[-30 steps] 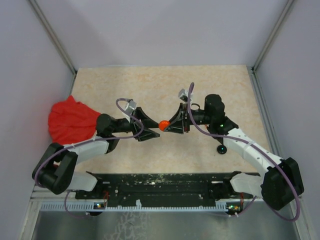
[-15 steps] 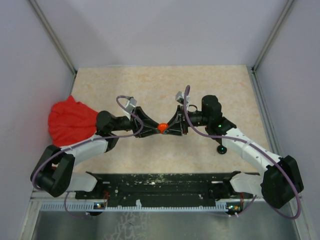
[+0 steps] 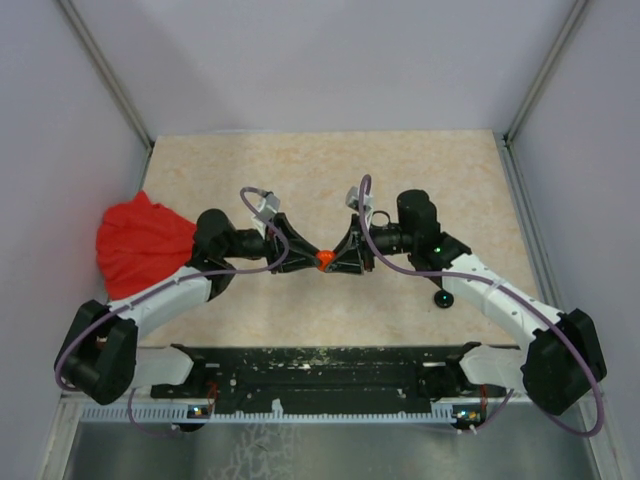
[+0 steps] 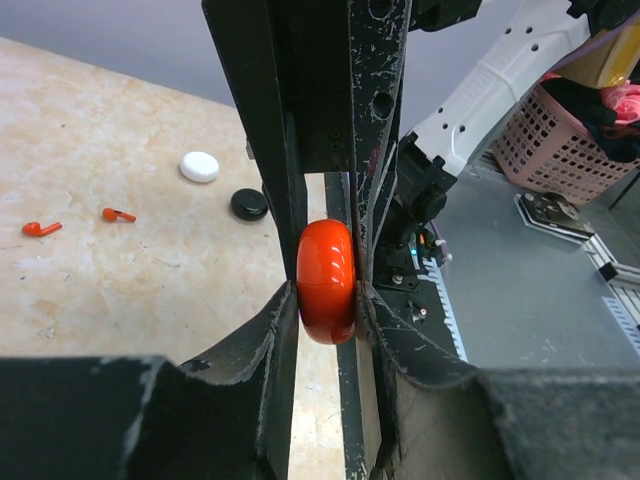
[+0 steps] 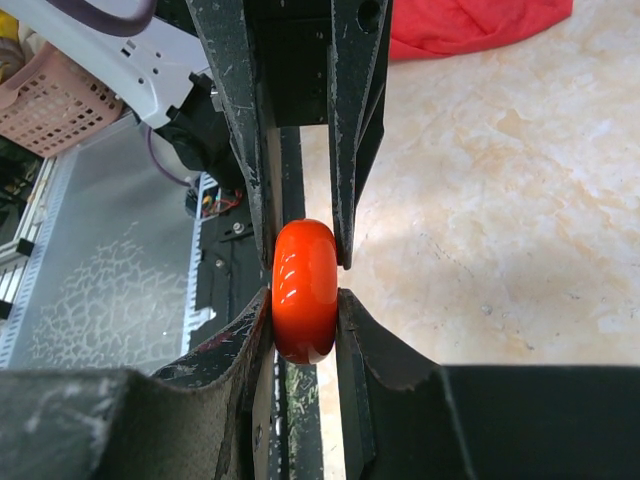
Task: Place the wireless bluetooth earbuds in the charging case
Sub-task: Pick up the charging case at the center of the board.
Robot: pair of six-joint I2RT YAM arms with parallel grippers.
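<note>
The left gripper point(image 4: 325, 305) is pinched narrow on the round orange case point(image 4: 326, 270). In its own wrist view the two fingers rise from the bottom edge and press against the case's flat sides at frame centre. The right gripper point(image 5: 305, 300) grips the same case just as narrowly. In the right wrist view its fingers hug the lower half of the case, while the left arm's fingers come down from the top edge and touch the upper half. From the overhead camera the two grippers meet nose to nose at the middle of the frame. The case shows there as a small orange spot between them, held up off the table point(image 3: 420, 170).

The orange-red earbuds point(image 4: 118, 214) lie loose on the tabletop at the left edge of the left wrist view. The two are near each other and well apart from the case. Just right of them, nearer the fingers, sit a white disc point(image 4: 199, 166) and a black disc point(image 4: 249, 204), close together but not touching.

A crumpled red cloth point(image 3: 140, 240) sits at the left edge of the overhead frame, beside the left arm. A pink basket point(image 4: 560, 140) shows in the upper right of the left wrist view, beyond the table.
</note>
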